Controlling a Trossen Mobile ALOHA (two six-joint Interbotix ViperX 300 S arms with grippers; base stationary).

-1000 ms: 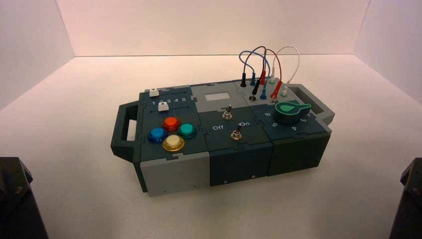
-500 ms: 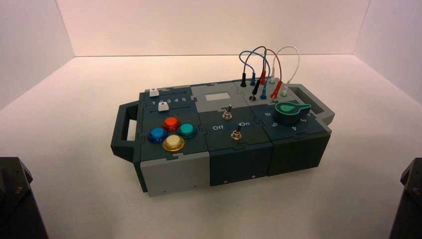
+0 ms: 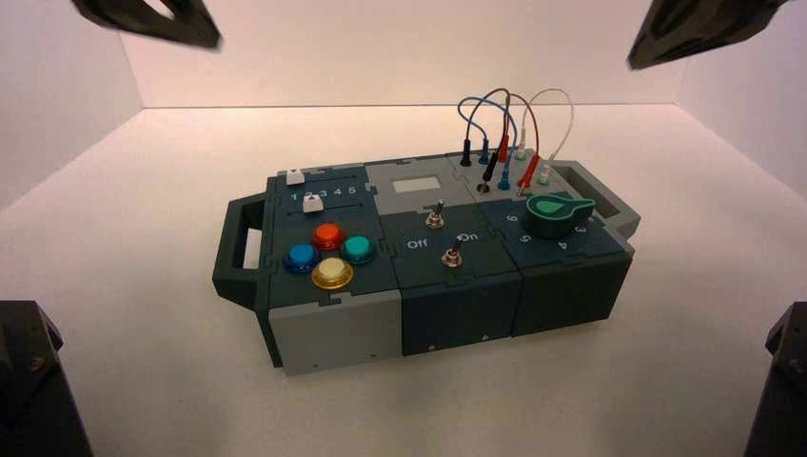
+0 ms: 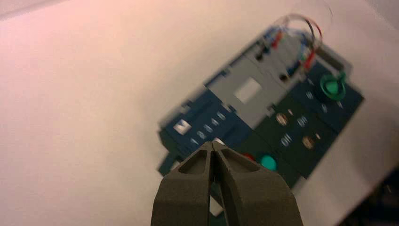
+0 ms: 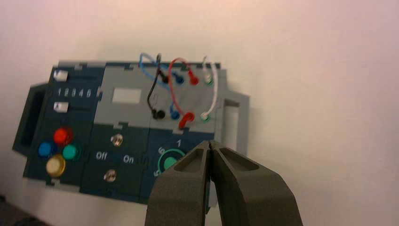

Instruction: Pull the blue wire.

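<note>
We find the box [image 3: 419, 262] standing slightly turned on the white table [image 3: 143, 362], its handles at either end. The blue wire [image 3: 479, 116] sits in the socket patch at the far right of the box top, arched above the panel with both blue plugs seated; the right wrist view shows it [image 5: 151, 70] running from a rear socket to a front one, between the dark wire [image 5: 151, 92] and the red wire [image 5: 178, 70], with the white wire [image 5: 214, 87] nearest the right handle. Nothing touches any of them. The left gripper [image 4: 213, 149] hangs high above the box's left half, over the sliders and round buttons; we note its fingers [image 4: 188, 181] pressed tip to tip, clenched on nothing. The right gripper [image 5: 210, 147] hangs high above the box's right half, near the green knob [image 5: 170, 162]; its fingers [image 5: 244, 181] are likewise closed together, tips meeting, empty. In the high view each arm shows only as a dark shape at an upper corner, the left arm [image 3: 152, 19] and the right arm [image 3: 699, 27], both well apart from the box. Also on the box top we record the red button [image 3: 327, 234], blue button [image 3: 301, 256], teal button [image 3: 357, 248], yellow button [image 3: 331, 273], and two toggle switches [image 3: 443, 236] by the lettering Off and On.
</note>
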